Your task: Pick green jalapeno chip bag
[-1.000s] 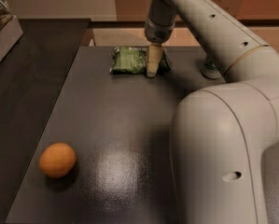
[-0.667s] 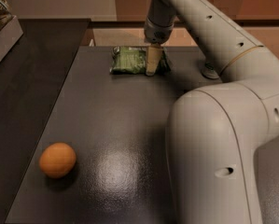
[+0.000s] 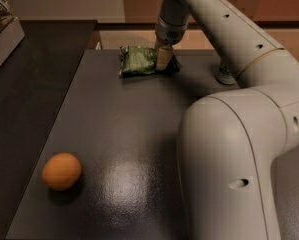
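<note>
Bag: the green chip bag (image 3: 138, 60) lies flat and crinkled at the far end of the tabletop (image 3: 129, 134), its long side running across the view.
Bag ends: a pale crimped edge shows on its left end; its dark right edge shows just past the claw.
Bag lettering: pale marks on the green face, too small to read.
Claw: the claw (image 3: 164, 63) points straight down onto the bag's right end and touches it there.
Claw state: cannot tell whether it is released, clenched, or grasping the bag; only one pale part of it shows against the bag.
Wrist: a grey cuff (image 3: 170, 33) sits just above the claw, directly over the bag's right end.
Arm: the pale arm (image 3: 224, 134) fills the right side, rising from a bulky near segment and reaching back and leftward to the claw.
Disc: a small round grey disc (image 3: 223, 77) lies on the tabletop right of the bag, partly behind the arm.
Tabletop: dark and slightly glossy, with a soft glare patch in the near middle.
Orange: an orange (image 3: 62, 171) rests near the front left corner, well apart from the bag and the claw.
Side counter: a darker surface (image 3: 29, 84) runs along the tabletop's left edge.
Box: a pale box (image 3: 4, 41) stands on that counter at the far left, cut off by the frame.
</note>
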You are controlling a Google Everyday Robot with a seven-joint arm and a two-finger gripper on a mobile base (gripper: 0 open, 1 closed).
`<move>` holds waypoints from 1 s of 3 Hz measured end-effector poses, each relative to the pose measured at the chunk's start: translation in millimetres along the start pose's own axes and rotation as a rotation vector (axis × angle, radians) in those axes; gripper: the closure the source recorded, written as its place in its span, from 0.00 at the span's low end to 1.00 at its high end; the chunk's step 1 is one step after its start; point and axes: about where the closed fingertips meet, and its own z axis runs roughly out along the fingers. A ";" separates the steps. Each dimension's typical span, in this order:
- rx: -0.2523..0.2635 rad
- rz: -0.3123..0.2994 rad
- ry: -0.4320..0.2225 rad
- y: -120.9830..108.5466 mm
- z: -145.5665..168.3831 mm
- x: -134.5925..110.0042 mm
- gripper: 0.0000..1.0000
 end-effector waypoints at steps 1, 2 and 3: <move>0.013 -0.005 -0.020 2.0 -14.5 -1.1 0.88; 0.019 -0.023 -0.040 8.0 -32.9 -6.6 1.00; 0.025 -0.054 -0.057 16.0 -56.9 -15.8 1.00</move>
